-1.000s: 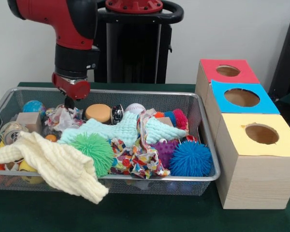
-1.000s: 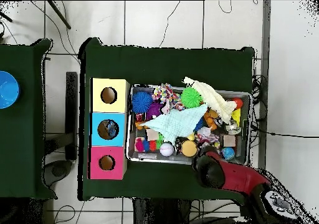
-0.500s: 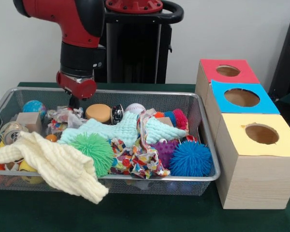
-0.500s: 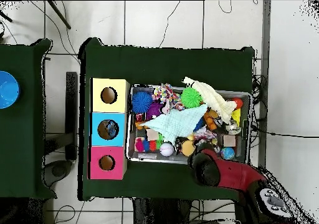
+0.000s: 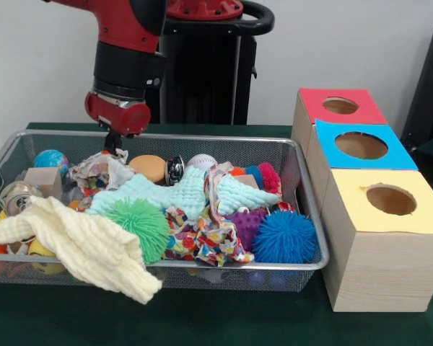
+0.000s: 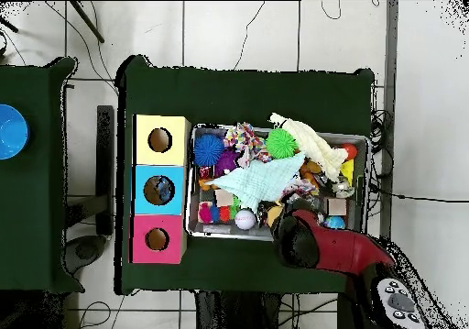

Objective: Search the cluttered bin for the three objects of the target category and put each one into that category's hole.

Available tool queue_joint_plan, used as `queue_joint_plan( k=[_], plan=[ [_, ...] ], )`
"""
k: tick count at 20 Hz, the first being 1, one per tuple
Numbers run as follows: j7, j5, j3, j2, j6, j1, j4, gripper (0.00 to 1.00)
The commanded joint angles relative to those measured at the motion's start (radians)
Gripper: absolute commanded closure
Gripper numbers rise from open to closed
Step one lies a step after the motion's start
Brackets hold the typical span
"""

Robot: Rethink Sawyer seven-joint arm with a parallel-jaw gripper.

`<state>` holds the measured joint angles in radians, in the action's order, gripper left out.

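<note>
A silver wire-mesh bin (image 5: 303, 216) is seen on the dark green desk (image 5: 202, 324), packed with mixed toys and cloths. The red and black arm (image 5: 126, 58) is lowered over the bin's 10 o'clock region in the front view, and the fingers (image 5: 115, 146) are seen only as a dark tip just above a crumpled white and red patterned cloth (image 5: 97, 169). Whether the tip touches or grips that cloth cannot be told, nor how far the fingers are spread.

Just toward 3 o'clock of the tip lies a round tan wooden disc (image 5: 148, 167), then a white baseball (image 5: 201, 161). A pale mint knitted cloth (image 5: 180, 193) is spread across the bin's middle, with a cream ribbed cloth (image 5: 86, 249) draped over the rim at 7 o'clock. A green spiky rubber ball (image 5: 138, 225), a purple spiky ball (image 5: 247, 225) and a blue spiky ball (image 5: 284, 236) lie along the 6 o'clock side, well apart from the fingers.

At 3 o'clock of the bin stand three wooden boxes with round holes: a red-topped box (image 5: 339, 106), a blue-topped box (image 5: 361, 145) and a yellow-topped box (image 5: 388, 202).

In the overhead view the arm (image 6: 339, 247) covers the bin's (image 6: 194, 183) 5 o'clock corner.
</note>
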<state>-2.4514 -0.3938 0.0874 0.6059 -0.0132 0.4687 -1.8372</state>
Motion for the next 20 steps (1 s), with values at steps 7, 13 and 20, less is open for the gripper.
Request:
queue_joint_plan(
  k=[7,13,20],
  plan=[
    [-0.056,0.102,-0.010,0.108,0.205,-0.066,0.068,1.00],
    [-0.064,0.146,-0.001,0.163,0.304,-0.112,0.071,1.00],
    [-0.088,0.189,0.042,0.200,0.392,-0.191,0.111,1.00]
  ],
)
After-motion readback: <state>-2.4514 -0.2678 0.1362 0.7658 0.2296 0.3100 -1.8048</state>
